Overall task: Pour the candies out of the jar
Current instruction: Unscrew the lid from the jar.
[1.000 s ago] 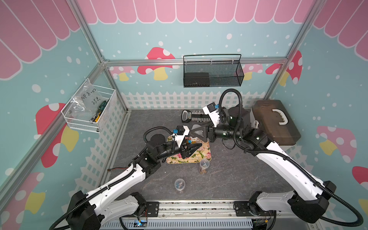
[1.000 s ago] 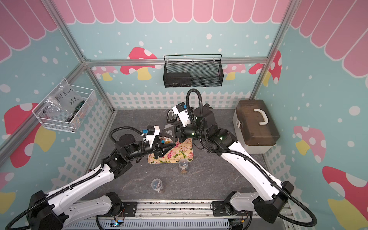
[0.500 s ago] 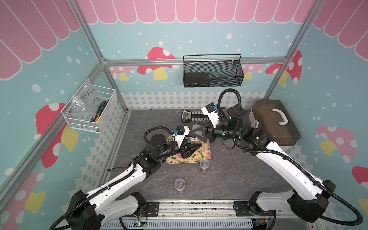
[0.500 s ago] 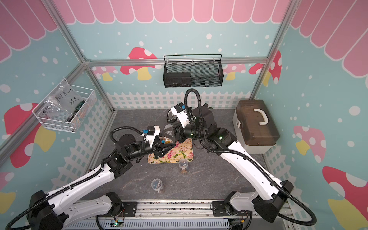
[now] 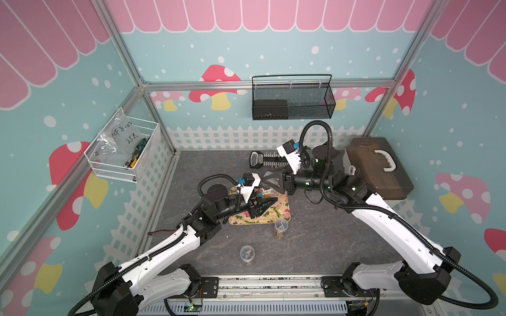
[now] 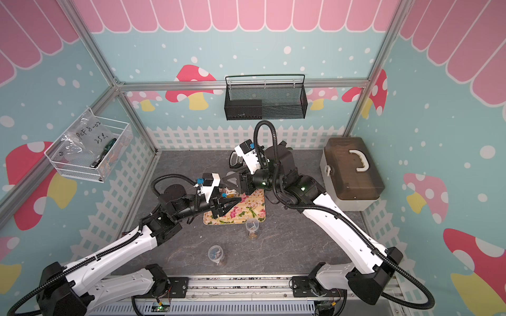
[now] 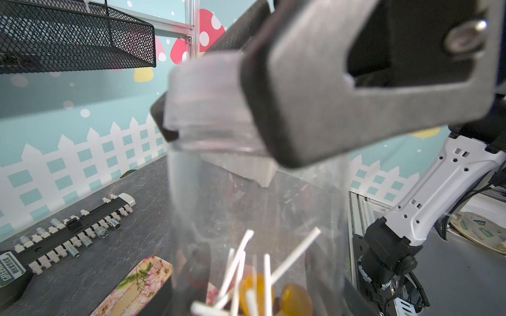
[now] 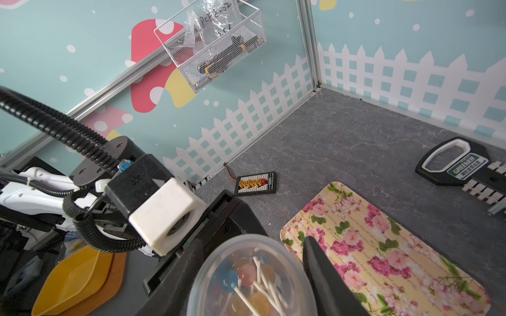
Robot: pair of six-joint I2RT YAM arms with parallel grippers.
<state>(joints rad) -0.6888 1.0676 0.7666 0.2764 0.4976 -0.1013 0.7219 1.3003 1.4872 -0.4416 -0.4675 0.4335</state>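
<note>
A clear jar (image 7: 246, 205) hangs upright above the flowered tray (image 5: 273, 216), with my left gripper (image 5: 267, 201) shut on its body. The candies (image 7: 257, 290), small lollipops with orange, blue and pink heads on white sticks, lie at its base end. Through the lid they show in the right wrist view as candies (image 8: 246, 276). My right gripper (image 5: 271, 180) comes in from the opposite side. Its fingers (image 7: 315, 95) sit on both sides of the translucent lid (image 7: 205, 104), pressed against it. In a top view the jar (image 6: 226, 191) sits between the two grippers.
Two more small clear jars (image 5: 281, 227) (image 5: 247, 254) stand on the table in front of the tray. A socket rail (image 5: 262, 160) lies behind it and a brown toolbox (image 5: 380, 167) stands at the right. A small connector board (image 8: 256, 183) lies by the left fence.
My right gripper's jaws have narrowed onto the lid. The left arm and the jar have stayed where they were.
</note>
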